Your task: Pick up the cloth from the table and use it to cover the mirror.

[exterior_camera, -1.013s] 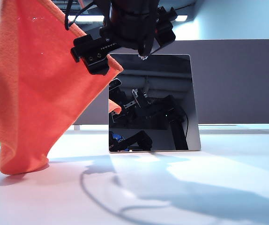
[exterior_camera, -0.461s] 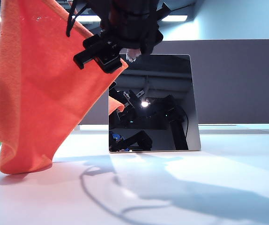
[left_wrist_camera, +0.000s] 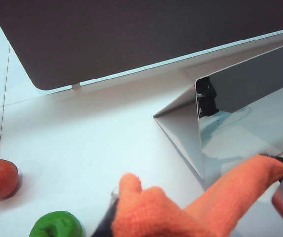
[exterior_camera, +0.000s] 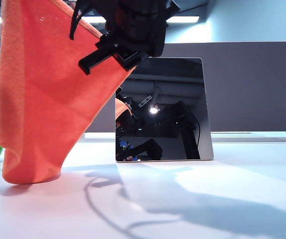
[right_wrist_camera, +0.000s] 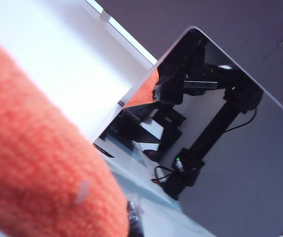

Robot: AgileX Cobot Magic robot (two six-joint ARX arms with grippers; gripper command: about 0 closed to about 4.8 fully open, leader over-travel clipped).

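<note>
Two closed grippers hold an orange cloth (exterior_camera: pixel 43 94) above the white table (exterior_camera: pixel 193 199): the right gripper (exterior_camera: pixel 114 55) pinches one corner, the left gripper (left_wrist_camera: pixel 200 217) another edge. Behind stands the mirror (exterior_camera: pixel 178 89), uncovered, the cloth hanging just beside it.

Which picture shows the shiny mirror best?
The exterior view: the mirror stands upright on the table, nearly all visible, only its upper left corner hidden by the cloth and right gripper. The left wrist view catches it at a slant from above; the right wrist view shows it tilted and cropped.
</note>
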